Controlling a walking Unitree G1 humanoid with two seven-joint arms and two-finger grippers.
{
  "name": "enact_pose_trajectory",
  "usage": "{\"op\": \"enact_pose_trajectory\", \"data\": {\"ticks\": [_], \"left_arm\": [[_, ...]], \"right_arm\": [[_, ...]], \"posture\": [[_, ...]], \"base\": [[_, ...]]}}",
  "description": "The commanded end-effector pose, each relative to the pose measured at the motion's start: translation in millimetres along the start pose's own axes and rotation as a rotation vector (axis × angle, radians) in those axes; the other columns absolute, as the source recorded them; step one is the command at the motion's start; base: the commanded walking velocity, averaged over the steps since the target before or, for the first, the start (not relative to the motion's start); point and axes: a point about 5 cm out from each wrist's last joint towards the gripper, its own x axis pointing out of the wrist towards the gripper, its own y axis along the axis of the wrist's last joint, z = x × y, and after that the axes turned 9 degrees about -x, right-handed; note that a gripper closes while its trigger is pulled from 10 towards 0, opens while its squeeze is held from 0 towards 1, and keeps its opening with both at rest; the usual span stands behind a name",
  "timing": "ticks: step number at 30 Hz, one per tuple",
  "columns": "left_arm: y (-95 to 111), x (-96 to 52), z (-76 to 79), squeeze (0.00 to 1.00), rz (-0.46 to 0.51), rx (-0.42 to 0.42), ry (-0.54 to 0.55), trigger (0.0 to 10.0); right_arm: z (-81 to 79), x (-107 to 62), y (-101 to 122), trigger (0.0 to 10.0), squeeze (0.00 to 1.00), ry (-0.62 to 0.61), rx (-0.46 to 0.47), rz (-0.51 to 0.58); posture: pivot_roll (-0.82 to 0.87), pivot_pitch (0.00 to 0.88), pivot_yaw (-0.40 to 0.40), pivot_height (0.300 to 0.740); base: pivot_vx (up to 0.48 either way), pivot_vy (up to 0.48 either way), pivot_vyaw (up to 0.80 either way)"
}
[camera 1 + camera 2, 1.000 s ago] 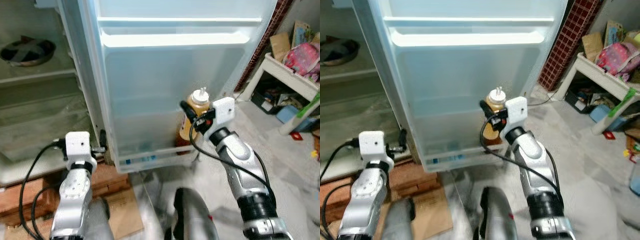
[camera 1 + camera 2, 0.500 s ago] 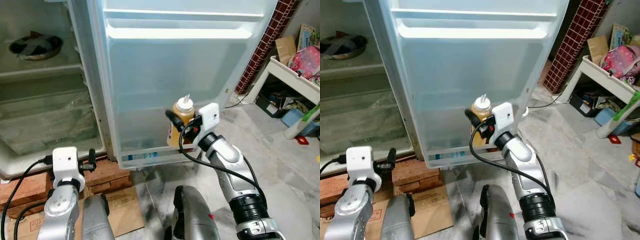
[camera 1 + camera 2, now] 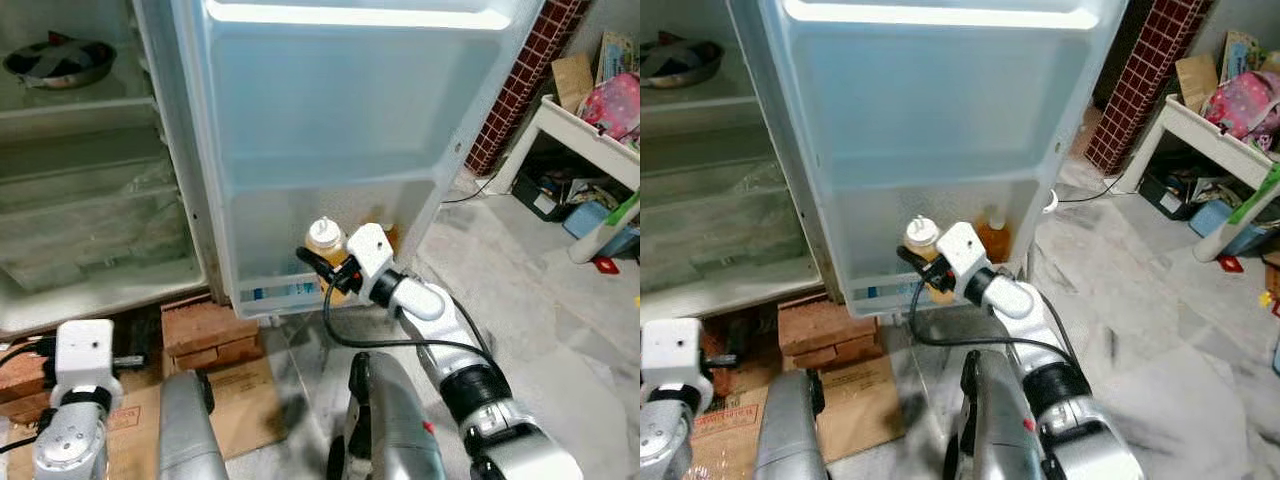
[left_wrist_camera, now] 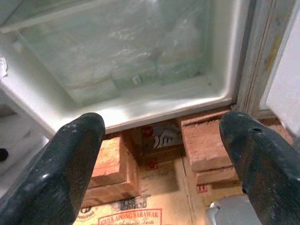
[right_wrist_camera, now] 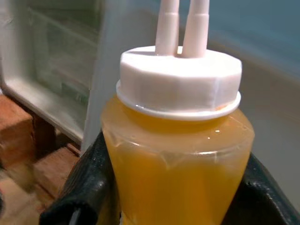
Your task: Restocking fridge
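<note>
Lowered, right claw (image 3: 322,272) grips sauce bottle (image 3: 325,248), label hidden.

Printed matter, as we read it: on the flattened cardboard box (image 4: 140,206) lying on the floor below the fridge, we make out "SARAWAK" in red capitals within a longer line that seems to begin "GULA APONG"; the remaining print there is too small for us; on the blue strip label (image 3: 285,292) along the door's lowest shelf we can read nothing.
</note>
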Motion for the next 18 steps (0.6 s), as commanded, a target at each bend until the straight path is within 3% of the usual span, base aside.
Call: {"op": "enact_pose_trajectory", "data": {"ticks": [1,3,8,18], "left_arm": [[6,-1.4,-0.3,0.0,0.033,0.016,-0.002,10.0],[8,-4.3,0.9,0.0,0.042,0.025,-0.011,10.0],[13,-9.4,6.0,0.0,0.062,0.034,-0.024,10.0],[22,-26.3,8.3,0.0,0.076,0.058,-0.055,10.0]], "right_arm": [[4.9,5.6,8,10.0,0.0,-0.001,-0.122,0.027],[4.7,12.3,11,10.0,0.0,-0.001,-0.234,0.044],[-5.2,23.2,14,10.0,0.0,0.056,-0.295,0.072],[-11.7,32.3,14,10.0,0.0,0.002,-0.295,0.08]], "posture": [[0.15,0.102,-0.103,0.491],[0.15,0.108,-0.108,0.491],[0.17,0.136,-0.119,0.491],[0.21,0.212,-0.114,0.473]], "base": [[0.0,0.0,0.0],[0.0,0.0,0.0],[0.0,0.0,0.0],[0.0,0.0,0.0]]}}
